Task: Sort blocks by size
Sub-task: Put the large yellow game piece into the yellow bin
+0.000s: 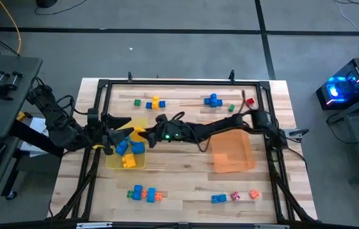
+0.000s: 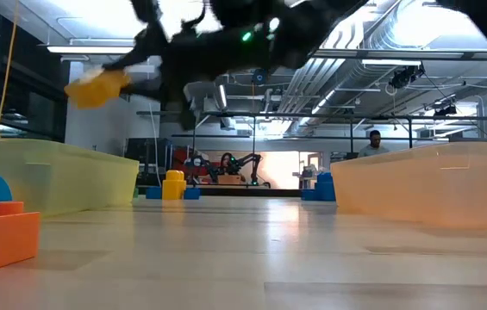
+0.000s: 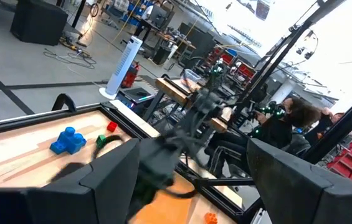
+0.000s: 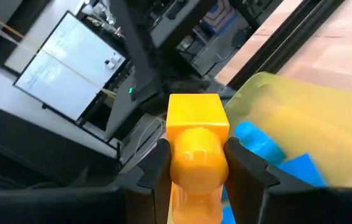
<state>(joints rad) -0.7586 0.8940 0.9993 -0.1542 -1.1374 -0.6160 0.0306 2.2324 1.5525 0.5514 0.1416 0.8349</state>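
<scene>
one yellow block (image 4: 194,146) sits clamped in the right gripper (image 4: 195,163), above the yellow tray (image 1: 111,161) holding large blue blocks (image 1: 128,148). release only once centred over it. left gripper (image 1: 126,125) waits beside it, spread, empty.

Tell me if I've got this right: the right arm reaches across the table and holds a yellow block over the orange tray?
Not quite. The right gripper does hold a yellow block, but over the yellow tray, which already has blue blocks in it. The orange tray lies under the arm. The high and right wrist views show this.
</scene>
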